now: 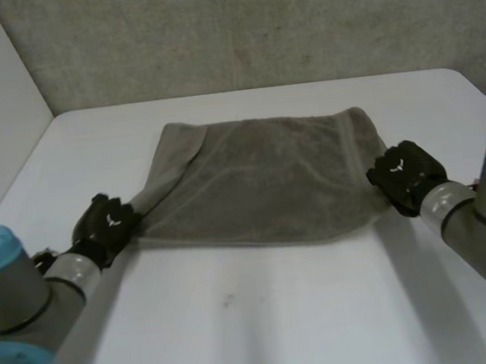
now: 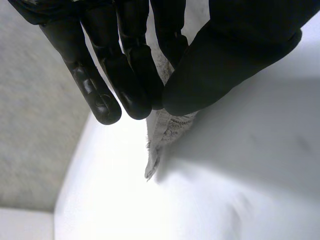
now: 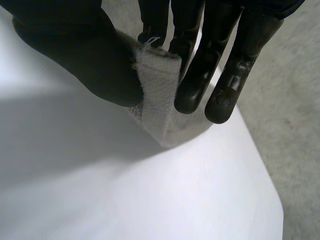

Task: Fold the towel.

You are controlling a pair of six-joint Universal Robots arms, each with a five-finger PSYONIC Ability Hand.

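Towel (image 1: 261,184) is stretched across the table (image 1: 266,319), left hand (image 1: 102,227) and right hand (image 1: 406,173) each pinching a near corner.

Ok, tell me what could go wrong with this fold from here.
1. Slip: the left hand pinches just a narrow corner of the towel between thumb and fingers, so a pull might free it.
2. Crooked fold: the towel lies uneven, its left side drawn into a taper toward that hand, while the right hand pinches the opposite end. The edges may not line up.
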